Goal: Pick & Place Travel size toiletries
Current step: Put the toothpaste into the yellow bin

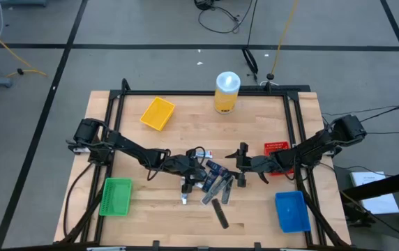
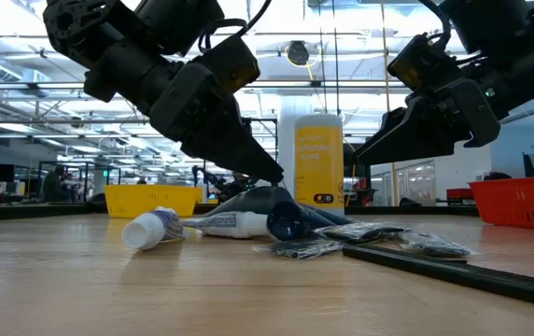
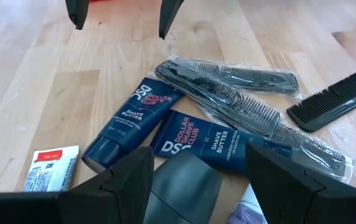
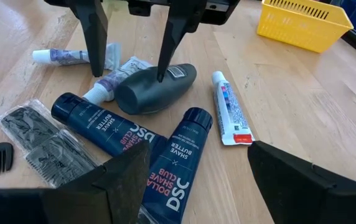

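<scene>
The travel size toiletries lie in a loose pile at the middle of the tabletop. The left end effector stands open astride a dark grey rounded bottle. The right end effector hovers open beside the pile. The bottle looks light, smooth and slippery; its middle seems the best place to grip.

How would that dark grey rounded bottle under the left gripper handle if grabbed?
The grey bottle looks smooth and domed, so fingers may slip off. It lies on its side against the blue tubes, so a push would likely shove them too. The left gripper straddles it, open.
</scene>
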